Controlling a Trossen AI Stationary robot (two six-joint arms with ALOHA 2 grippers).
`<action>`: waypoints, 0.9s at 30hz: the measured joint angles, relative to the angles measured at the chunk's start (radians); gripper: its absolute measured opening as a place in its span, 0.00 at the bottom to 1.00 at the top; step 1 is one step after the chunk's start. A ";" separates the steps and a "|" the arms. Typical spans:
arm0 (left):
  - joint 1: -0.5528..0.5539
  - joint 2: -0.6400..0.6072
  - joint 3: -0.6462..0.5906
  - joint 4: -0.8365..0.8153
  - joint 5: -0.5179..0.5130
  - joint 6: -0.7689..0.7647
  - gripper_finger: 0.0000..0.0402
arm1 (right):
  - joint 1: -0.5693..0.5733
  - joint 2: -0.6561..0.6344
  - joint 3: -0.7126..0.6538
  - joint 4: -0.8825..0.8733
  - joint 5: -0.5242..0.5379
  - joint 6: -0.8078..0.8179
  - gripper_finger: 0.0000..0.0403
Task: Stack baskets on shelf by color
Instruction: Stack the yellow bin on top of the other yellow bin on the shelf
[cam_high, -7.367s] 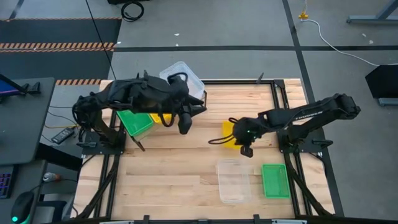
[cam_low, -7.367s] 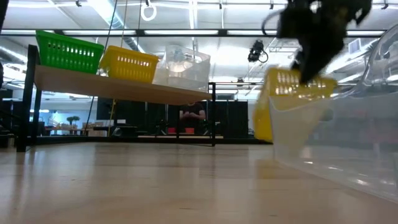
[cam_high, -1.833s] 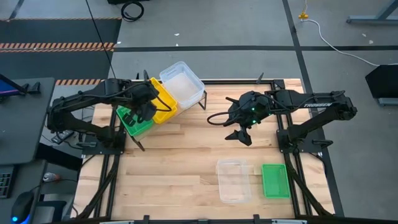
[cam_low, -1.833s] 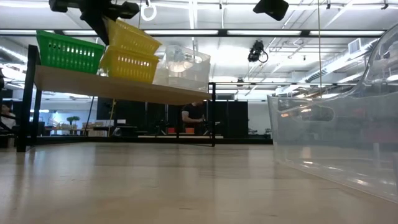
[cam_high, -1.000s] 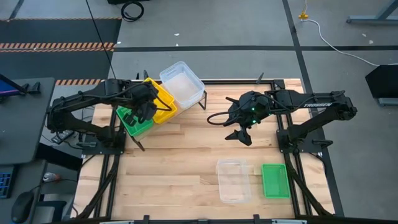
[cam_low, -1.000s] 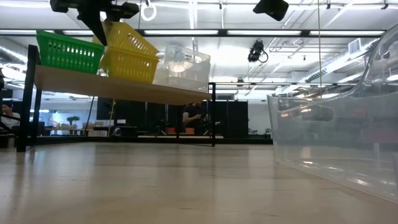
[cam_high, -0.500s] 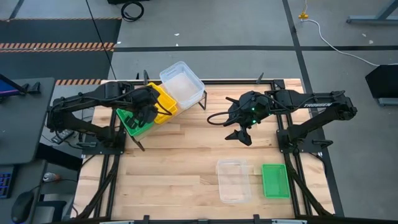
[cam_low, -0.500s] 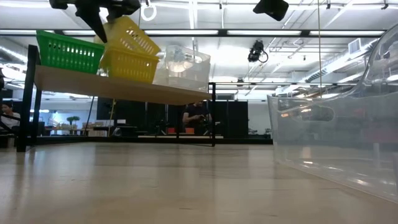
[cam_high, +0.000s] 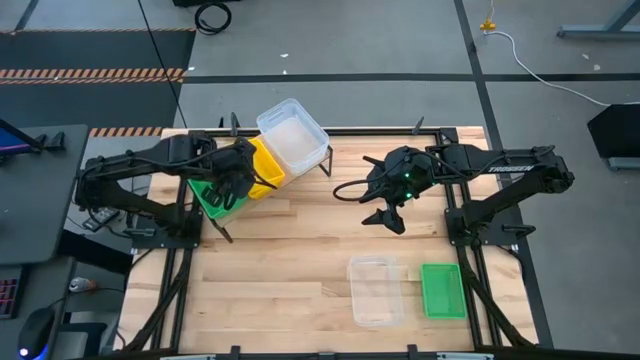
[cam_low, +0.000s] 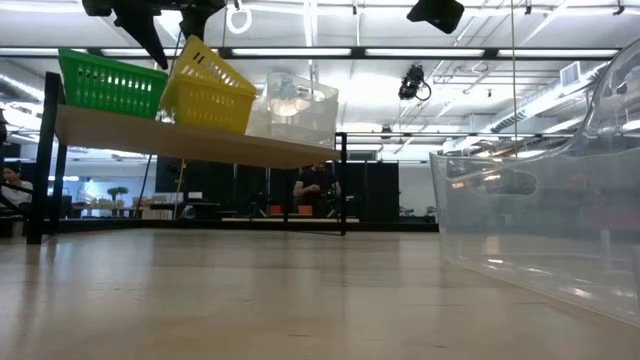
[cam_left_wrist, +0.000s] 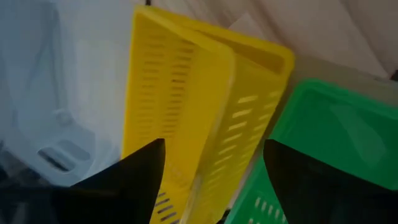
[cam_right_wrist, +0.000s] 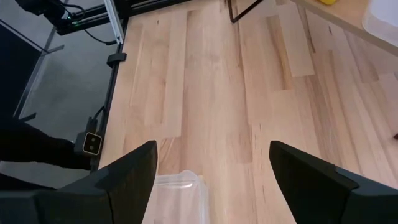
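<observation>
Left end effector (cam_high: 232, 180) hangs with fingers spread, grasping nothing, above the tilted bright yellow slotted plastic basket (cam_low: 205, 85), which leans into its yellow twin on the slanted plywood shelf (cam_low: 180, 140), apparently not yet nested.
</observation>
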 joint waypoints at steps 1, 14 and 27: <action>-0.006 0.000 0.000 0.000 -0.015 -0.013 0.70 | 0.000 0.000 0.000 0.000 0.000 -0.006 0.78; -0.146 0.000 0.074 0.025 -0.101 -0.137 0.62 | 0.000 0.000 0.000 -0.002 0.000 -0.019 0.78; -0.151 0.022 0.098 -0.018 0.041 -0.204 0.59 | 0.000 0.000 0.000 -0.002 0.000 -0.024 0.78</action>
